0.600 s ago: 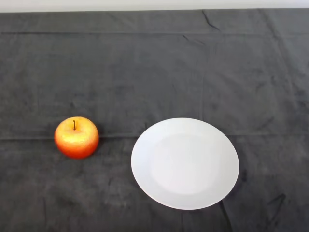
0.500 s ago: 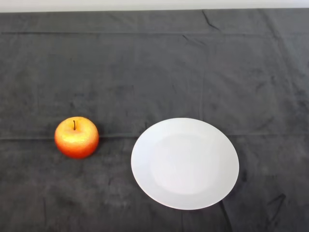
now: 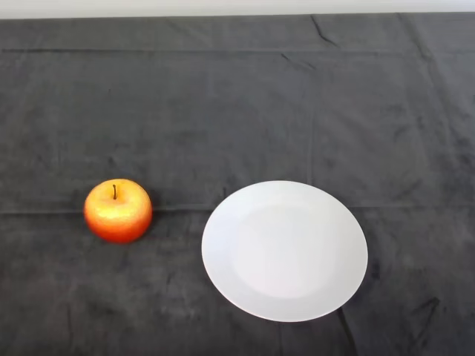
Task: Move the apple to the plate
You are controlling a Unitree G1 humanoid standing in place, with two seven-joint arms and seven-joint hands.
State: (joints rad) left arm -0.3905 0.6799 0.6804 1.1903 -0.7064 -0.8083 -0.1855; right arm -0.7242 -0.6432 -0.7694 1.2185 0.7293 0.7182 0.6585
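Nothing of the task is done yet, judging from how things lie: the apple [image 3: 118,211] sits on the dark cloth of the desk [image 3: 237,96], out to the left of the plate [image 3: 284,251] and clearly apart from it, with a strip of bare cloth between the two. It stands upright, its short stem pointing up, red-orange around the sides with a yellower patch on top. The plate is white, round and bare, lying flat toward the lower middle of the head view, its near rim close to the bottom edge. No part of the robot shows anywhere, so the state of the hand cannot be told from this view; it is simply out of sight. What is left, then, is everything: reaching in for the apple, taking hold of it, carrying it rightward across the gap, and setting it down inside the plate's rim. By count there is one apple, one plate, and one cloth-covered desk, and nothing else rests on the cloth. The cloth has faint creases and fold lines running across it, one of them passing just behind the apple and the far rim of the plate, but none looks raised enough to hinder the fruit.
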